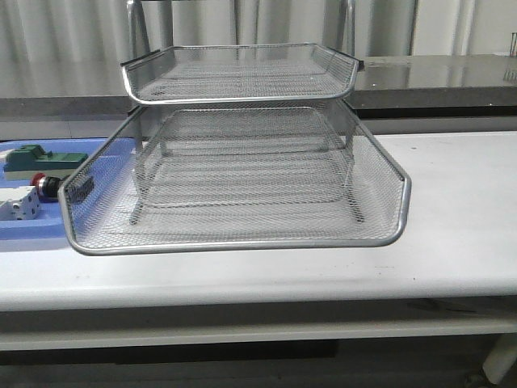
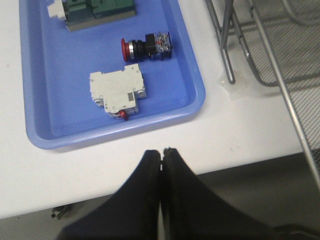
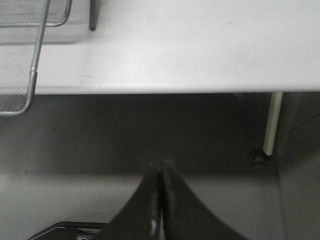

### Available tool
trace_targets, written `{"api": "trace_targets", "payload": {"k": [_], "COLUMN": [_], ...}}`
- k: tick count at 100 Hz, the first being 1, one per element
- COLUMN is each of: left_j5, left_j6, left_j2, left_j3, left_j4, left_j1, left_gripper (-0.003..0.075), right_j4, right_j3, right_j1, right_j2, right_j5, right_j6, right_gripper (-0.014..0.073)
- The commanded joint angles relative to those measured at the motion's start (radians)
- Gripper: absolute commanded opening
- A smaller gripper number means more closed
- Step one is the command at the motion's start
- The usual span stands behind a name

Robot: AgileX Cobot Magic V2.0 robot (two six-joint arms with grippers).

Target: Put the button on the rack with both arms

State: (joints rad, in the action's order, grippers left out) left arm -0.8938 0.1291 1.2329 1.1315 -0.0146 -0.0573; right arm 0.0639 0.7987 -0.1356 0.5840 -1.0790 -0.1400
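Silver wire-mesh rack [image 1: 242, 162], 1 tray slid forward, presumably to receive. Blue tray [image 2: 60, 90] beside it holds 1 red-capped button [image 2: 146, 46]. Left gripper [image 2: 161, 152] and right gripper [image 3: 161, 167]: jaws closed, empty.

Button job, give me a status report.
Left gripper and right gripper both shut, empty. Button lying in the blue tray, untouched. Rack beside the tray, lower tray pulled out.
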Motion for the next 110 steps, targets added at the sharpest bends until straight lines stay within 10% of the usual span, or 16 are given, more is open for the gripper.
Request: {"api": "trace_targets", "payload": {"k": [1,29,62,110], "left_j5": [-0.016,-0.068,-0.102,0.002], "left_j6": [0.072,0.199,0.224,0.400], "left_j2": [0.050,0.146,0.146,0.181], "left_j3": [0.075,0.111,0.111,0.142], "left_j4": [0.002,-0.003,-0.003,-0.029], "left_j1": [0.001,0.001,-0.001,-0.001], "left_gripper": [-0.0020,0.0042,0.0706,0.0654], "right_j4": [0.012,0.012,0.012,0.012], "right_j3": [0.035,0.035,0.035,0.035], "right_j1": [0.007,0.007,0.007,0.007], "right_j2": [0.003,0.003,0.003,0.003], "right_j5": [0.047,0.047,0.047,0.047], "right_j6": [0.007,0.007,0.007,0.007], "right_gripper": [-0.0067,-0.0067,-0.0067,-0.0067]}}
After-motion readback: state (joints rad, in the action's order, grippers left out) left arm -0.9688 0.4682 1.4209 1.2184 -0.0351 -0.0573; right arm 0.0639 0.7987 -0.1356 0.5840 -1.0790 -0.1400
